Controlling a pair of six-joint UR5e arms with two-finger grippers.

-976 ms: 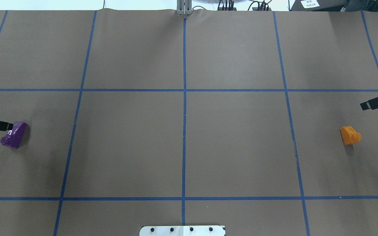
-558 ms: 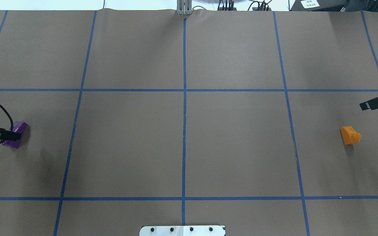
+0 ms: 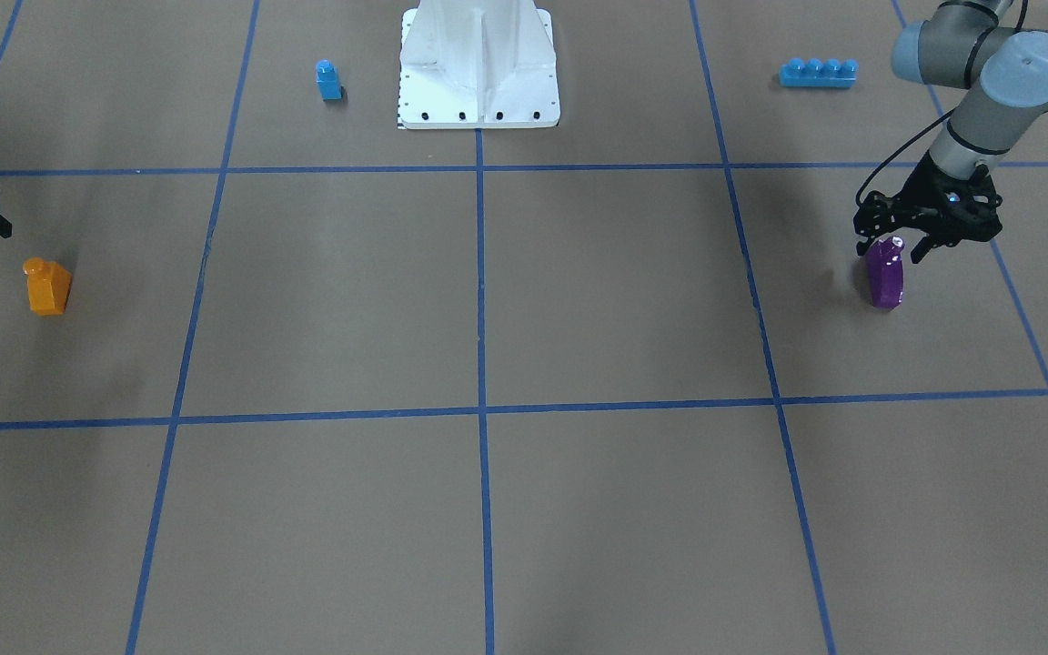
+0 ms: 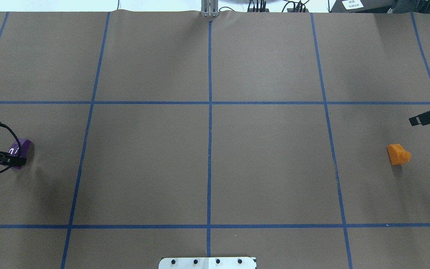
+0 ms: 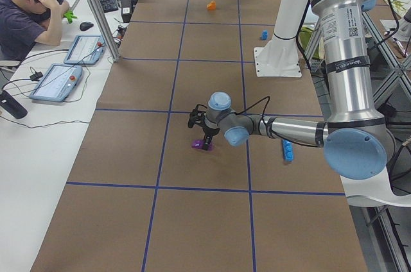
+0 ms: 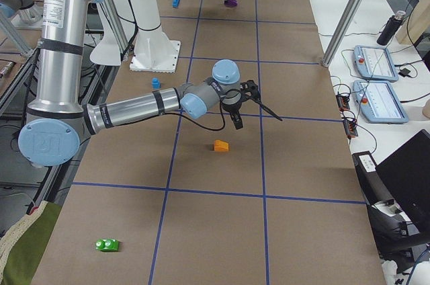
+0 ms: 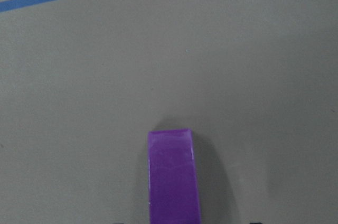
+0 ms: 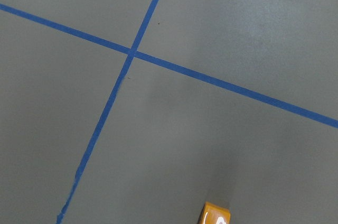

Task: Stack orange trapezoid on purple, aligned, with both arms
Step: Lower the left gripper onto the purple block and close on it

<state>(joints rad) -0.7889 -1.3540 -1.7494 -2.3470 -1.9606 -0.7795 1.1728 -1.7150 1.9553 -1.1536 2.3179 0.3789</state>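
Observation:
The purple block (image 3: 886, 277) lies at the table's left end; it also shows in the overhead view (image 4: 23, 147) and low in the left wrist view (image 7: 173, 179). My left gripper (image 3: 891, 243) is open, its jaws either side of the block's top, just above it; the overhead view shows the gripper (image 4: 13, 160) partly covering the block. The orange trapezoid (image 3: 46, 287) lies on its side at the right end, seen from overhead (image 4: 398, 154) and at the right wrist view's bottom edge (image 8: 216, 215). My right gripper (image 4: 424, 118) is open and empty, apart from the trapezoid, raised behind it.
A small blue single-stud block (image 3: 328, 80) and a long blue brick (image 3: 818, 73) lie either side of the white robot base (image 3: 478, 64). A green block (image 6: 107, 245) lies beyond the orange one. An operator (image 5: 26, 9) and tablets are at the side bench.
My left gripper has shifted and turned over the purple block, now covering more of it. The right gripper and both blocks have stayed put.

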